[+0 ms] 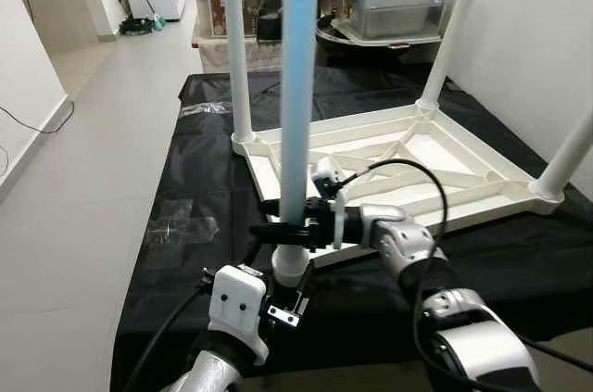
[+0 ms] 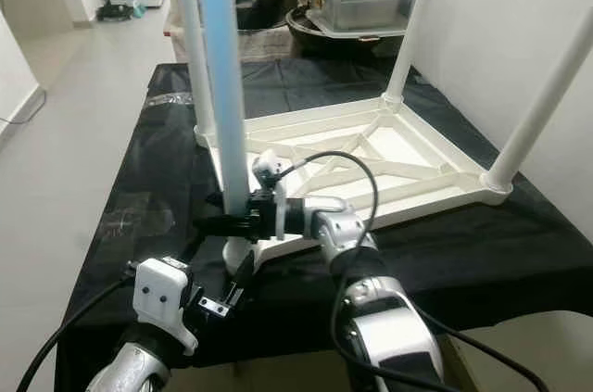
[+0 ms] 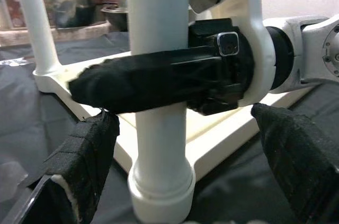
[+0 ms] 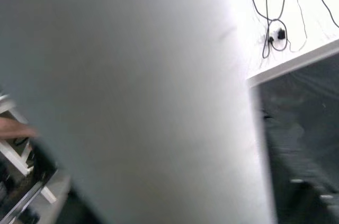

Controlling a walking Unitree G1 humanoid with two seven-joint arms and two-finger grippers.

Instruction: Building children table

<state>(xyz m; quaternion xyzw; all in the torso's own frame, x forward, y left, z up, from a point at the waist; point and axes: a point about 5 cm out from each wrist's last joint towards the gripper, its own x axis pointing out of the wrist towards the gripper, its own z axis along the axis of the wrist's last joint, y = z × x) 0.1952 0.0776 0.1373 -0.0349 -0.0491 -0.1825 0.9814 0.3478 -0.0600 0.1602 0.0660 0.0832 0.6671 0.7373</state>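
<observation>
Two black fingers of the right gripper (image 1: 278, 221) clamped low round the upright white plastic tube leg (image 1: 298, 114), standing at the near-left corner of the upturned white plastic tabletop (image 1: 435, 165). Left gripper (image 3: 180, 144) spread wide, near the leg's foot. Probably light, stiff and slick; best gripped low, by the socket.

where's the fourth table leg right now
The fourth leg stands upright at the near left corner of the upturned tabletop, clamped by the right gripper, with the left gripper just below.

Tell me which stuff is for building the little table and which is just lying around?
For the job:
- upside-down white tabletop
- white leg held by the right gripper
- left gripper, fingers open around the leg's base

Lying about:
- storage boxes
- black sheet
</observation>
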